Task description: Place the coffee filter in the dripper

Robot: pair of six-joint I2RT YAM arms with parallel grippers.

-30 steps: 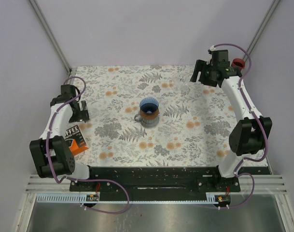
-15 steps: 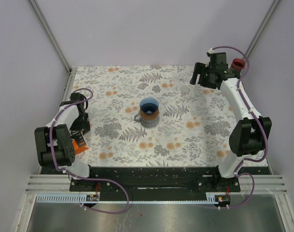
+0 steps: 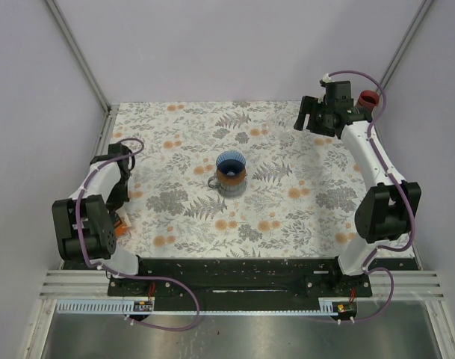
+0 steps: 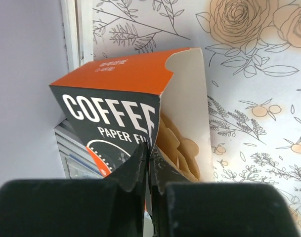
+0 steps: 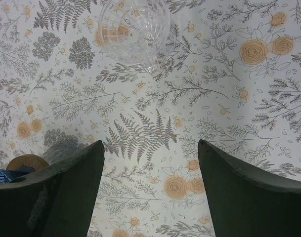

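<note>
Because the coffee filters (image 4: pixel 182 148) lay stacked inside the filter box (image 4: pixel 110 113), the left gripper (image 4: pixel 149 165) was clenched at the box's open mouth. Whether it nipped 1 could not be told. The dripper (image 3: pixel 231 166) waited mid-table, well apart, and the right gripper (image 5: pixel 150 148) hung spread wide.

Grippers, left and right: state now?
Left gripper: closed at the coffee filter box; grip unclear.
Right gripper: open, empty.

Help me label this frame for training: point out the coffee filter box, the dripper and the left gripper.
coffee filter box (image 4: pixel 108 111), left wrist view, black lettered front panel.
dripper (image 3: pixel 231 162), top external view, blue upper cone.
left gripper (image 4: pixel 149 154), left wrist view, between its fingertips.
</note>
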